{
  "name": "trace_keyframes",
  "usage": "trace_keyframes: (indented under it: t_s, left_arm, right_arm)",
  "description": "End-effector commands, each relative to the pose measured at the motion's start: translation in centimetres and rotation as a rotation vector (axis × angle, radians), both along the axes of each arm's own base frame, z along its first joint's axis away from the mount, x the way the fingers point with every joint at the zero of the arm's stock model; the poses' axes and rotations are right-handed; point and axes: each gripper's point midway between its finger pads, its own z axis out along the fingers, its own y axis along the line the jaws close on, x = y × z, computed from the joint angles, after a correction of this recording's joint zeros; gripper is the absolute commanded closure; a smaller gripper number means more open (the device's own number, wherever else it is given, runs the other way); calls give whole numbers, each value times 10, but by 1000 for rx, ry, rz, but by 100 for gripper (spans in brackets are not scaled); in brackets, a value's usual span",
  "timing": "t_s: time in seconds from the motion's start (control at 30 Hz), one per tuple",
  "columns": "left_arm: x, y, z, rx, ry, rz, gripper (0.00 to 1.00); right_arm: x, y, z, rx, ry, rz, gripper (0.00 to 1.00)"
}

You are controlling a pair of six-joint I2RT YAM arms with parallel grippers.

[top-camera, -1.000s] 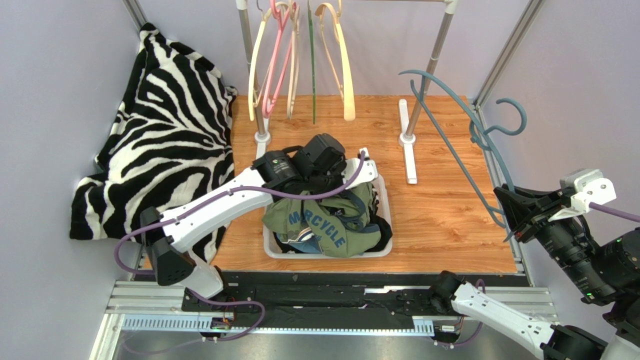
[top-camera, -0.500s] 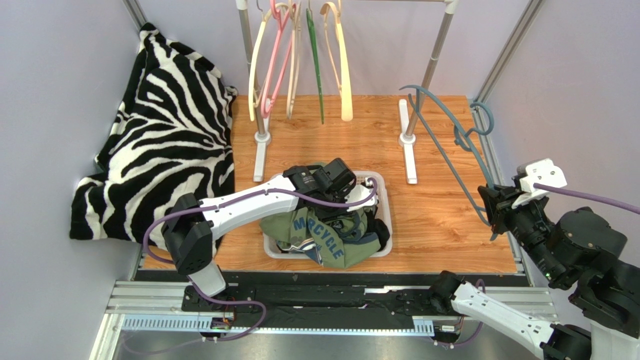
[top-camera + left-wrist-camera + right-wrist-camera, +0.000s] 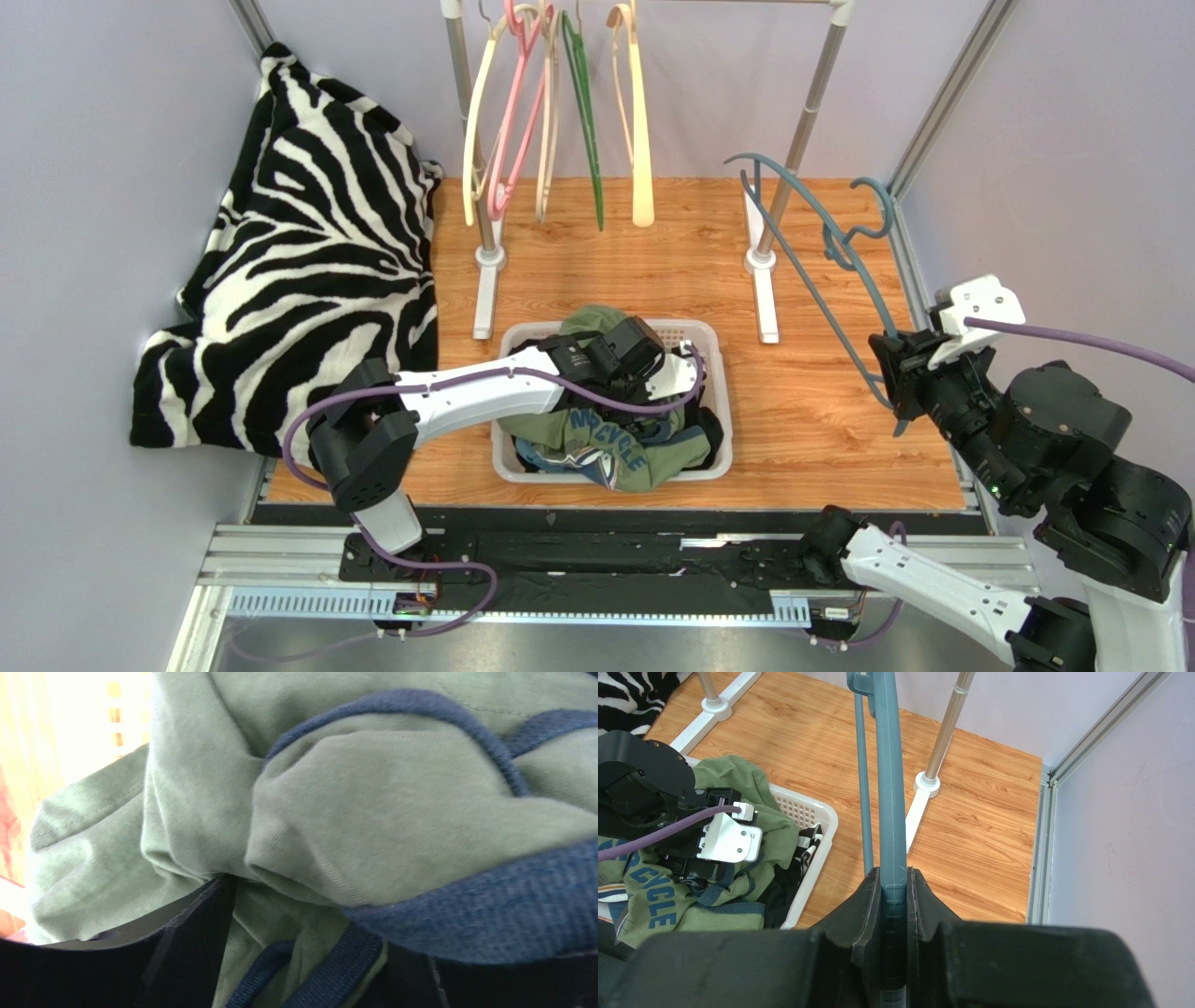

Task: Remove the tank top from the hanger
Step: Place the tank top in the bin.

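Tank top [image 3: 617, 448]: olive-green soft jersey with ribbed navy trim and navy lettering, crumpled in a heap inside the basket and off the hanger.
Basket [image 3: 505, 469]: white plastic, rectangular, with perforated walls, sitting on the wood-grain bench [image 3: 814, 420].
Left hand [image 3: 638, 367]: down on the heap in the basket, nose in the folds. Cloth fills its wrist view, and its jaws are open.
Right hand [image 3: 891, 367]: well to the right of the basket, clamped tight on the hanger's thin flat bar.
Hanger [image 3: 814, 266]: slim blue-grey plastic with a curved hook, bare, held up off the bench right of the basket.
Zebra cloth [image 3: 309, 266]: black-and-white stripes, bunched left of the basket.
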Motion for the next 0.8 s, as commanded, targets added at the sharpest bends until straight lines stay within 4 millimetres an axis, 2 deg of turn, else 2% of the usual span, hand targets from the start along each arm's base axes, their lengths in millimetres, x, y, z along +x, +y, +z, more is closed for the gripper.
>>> trace_keyframes:
  t_s: [0.0,0.07,0.1,0.17,0.2,0.23,0.27,0.3,0.37,0.4,0.43,0.47,0.5,0.57,0.6,0.67,0.7,0.73,0.77]
  left_arm:
    - [-17,38,-39,173,75,35,18]
    - [-16,42,-25,190,60,60,17]
    - [-11,35,-5,160,32,67,17]
    - [-8,38,20,182,-24,107,17]
    - [-2,29,44,153,-59,118,17]
    - [-5,38,54,201,-65,128,18]
    - [-5,38,64,200,-72,140,19]
    - [-4,33,86,160,-87,142,19]
    - [-15,35,103,132,-44,121,18]
    - [-19,32,125,70,-46,109,16]
    - [-33,31,131,48,16,66,1]
    - [-39,30,140,21,35,45,1]
    - [-44,27,161,-34,37,24,1]
    - [-59,28,176,-67,87,-20,1]
    - [-61,26,196,-112,75,-33,1]
    - [-69,31,212,-127,89,-53,1]
    - [-70,30,235,-182,63,-65,1]
    - [-74,34,245,-191,62,-80,1]
    - [-78,33,273,-270,34,-105,1]
  right_arm:
    - [7,8,17,61,-32,-9,100]
    - [8,8,17,58,-23,-14,100]
    - [8,8,17,55,-21,-14,100]
    - [9,8,19,52,-20,-20,100]
    - [9,7,20,53,-22,-21,100]
    - [9,7,21,49,-23,-17,100]
    - [10,8,22,41,-19,-23,100]
    - [11,7,23,38,-19,-27,100]
    - [14,8,26,25,-12,-36,100]
    - [14,9,28,26,-12,-36,100]
    - [16,10,29,21,-9,-37,100]
    - [15,10,30,26,-12,-38,100]
    - [16,11,33,25,-15,-37,100]
    - [19,12,33,17,-12,-40,100]
    - [20,14,33,11,-8,-38,100]
    - [22,14,32,1,-3,-46,100]
    - [23,15,33,0,-2,-50,100]
    - [25,16,33,-6,1,-51,100]
    - [26,16,34,-5,2,-57,100]
